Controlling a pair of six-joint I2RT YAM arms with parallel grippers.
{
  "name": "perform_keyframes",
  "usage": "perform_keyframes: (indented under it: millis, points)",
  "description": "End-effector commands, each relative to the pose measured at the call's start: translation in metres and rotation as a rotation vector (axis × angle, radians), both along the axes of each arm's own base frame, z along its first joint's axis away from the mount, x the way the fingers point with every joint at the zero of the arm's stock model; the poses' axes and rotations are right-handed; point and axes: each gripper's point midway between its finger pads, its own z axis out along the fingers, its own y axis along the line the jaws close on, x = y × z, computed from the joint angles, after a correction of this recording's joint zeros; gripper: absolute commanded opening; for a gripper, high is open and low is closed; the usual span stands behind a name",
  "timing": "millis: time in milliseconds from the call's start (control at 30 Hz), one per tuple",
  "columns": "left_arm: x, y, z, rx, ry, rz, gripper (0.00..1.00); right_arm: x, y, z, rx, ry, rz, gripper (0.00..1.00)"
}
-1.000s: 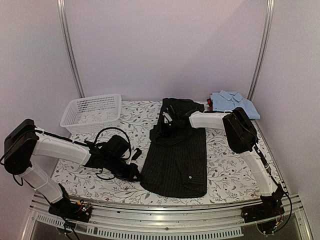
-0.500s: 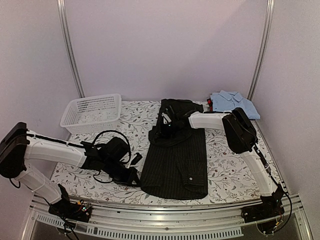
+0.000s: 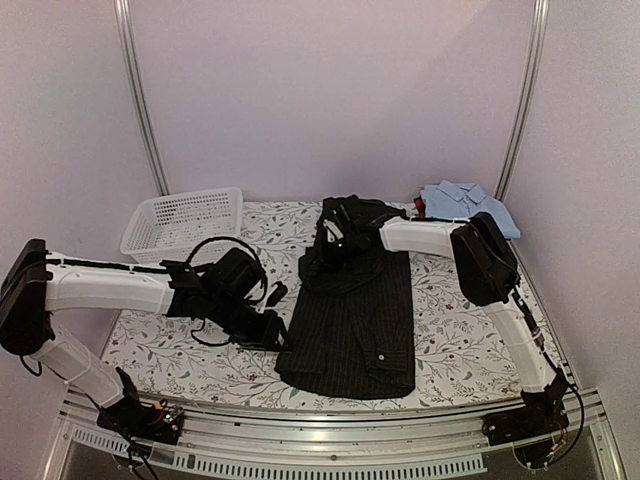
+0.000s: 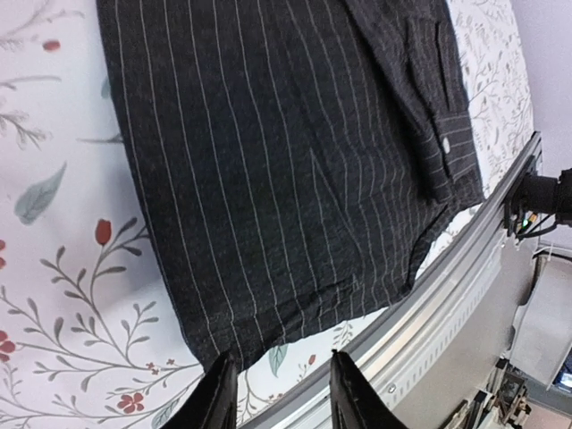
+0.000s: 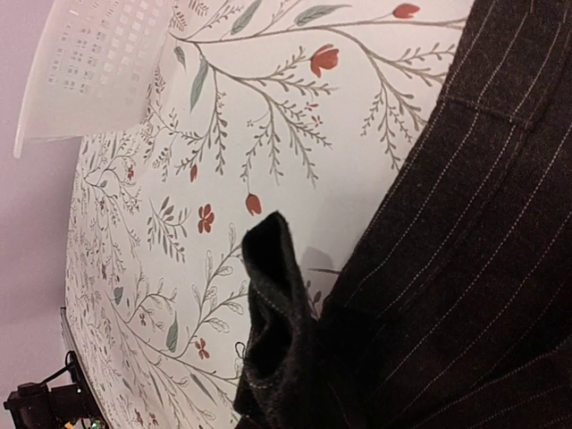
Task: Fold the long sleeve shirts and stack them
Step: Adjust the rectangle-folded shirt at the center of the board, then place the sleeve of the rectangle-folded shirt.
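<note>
The floral-covered table [image 3: 455, 340] carries everything, and the black pinstriped shirt [image 3: 355, 320] takes up its middle, lying lengthwise from the back toward the near rail. Its lower part is flat and already narrowed into a long panel. A sleeve is laid over its right side, which suits a fold in progress. The white mesh basket [image 3: 180, 238] stands at the back left, well apart from the work. The light blue shirt [image 3: 465, 205] sits folded at the back right corner, apparently on top of other folded clothes. The left gripper [image 3: 278, 335] is low at the near-left corner of the black shirt. In its wrist view the fingers [image 4: 219, 393] are spread, the hem corner just above the gap and nothing pinched. That placement looks like the moment after letting go of the bottom edge, with the gripper rising away. The right gripper [image 3: 335, 252] is at the collar end, where the cloth is bunched. Its wrist view shows a raised flap of dark cloth [image 5: 273, 313] standing off the table and casting a shadow, which suggests a pinch. Those jaws are nearly closed, most likely on the cloth. Smallest is the white cuff button [image 4: 444, 141], facing up on the folded sleeve.
</note>
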Motion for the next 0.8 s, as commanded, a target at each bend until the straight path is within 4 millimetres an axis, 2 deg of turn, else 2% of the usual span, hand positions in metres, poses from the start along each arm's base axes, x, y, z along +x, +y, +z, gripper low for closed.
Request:
perform_keyframes:
  millis: [0,100,200,300,367,567,767]
  points:
    - [0.033,0.002,0.034,-0.062,-0.075,0.045,0.35,0.001,-0.004,0.110,0.051,-0.186,0.020,0.00]
    - [0.062,0.008,0.047,-0.108,-0.105,0.098,0.35,-0.003,-0.017,0.148,0.026,-0.259,0.018,0.00]
    - [0.087,0.008,0.063,-0.164,-0.140,0.124,0.34,-0.012,-0.032,0.175,-0.010,-0.313,0.017,0.00]
    - [0.105,0.005,0.073,-0.199,-0.162,0.125,0.34,-0.025,-0.047,0.181,-0.053,-0.338,0.042,0.00]
    - [0.114,0.001,0.077,-0.222,-0.173,0.122,0.34,-0.034,-0.060,0.196,-0.074,-0.371,0.036,0.00]
    - [0.127,-0.017,0.070,-0.284,-0.131,0.092,0.34,-0.042,-0.096,0.208,-0.194,-0.413,-0.025,0.00]
    - [0.133,-0.031,0.063,-0.338,-0.094,0.083,0.33,-0.058,-0.112,0.205,-0.261,-0.430,-0.008,0.00]
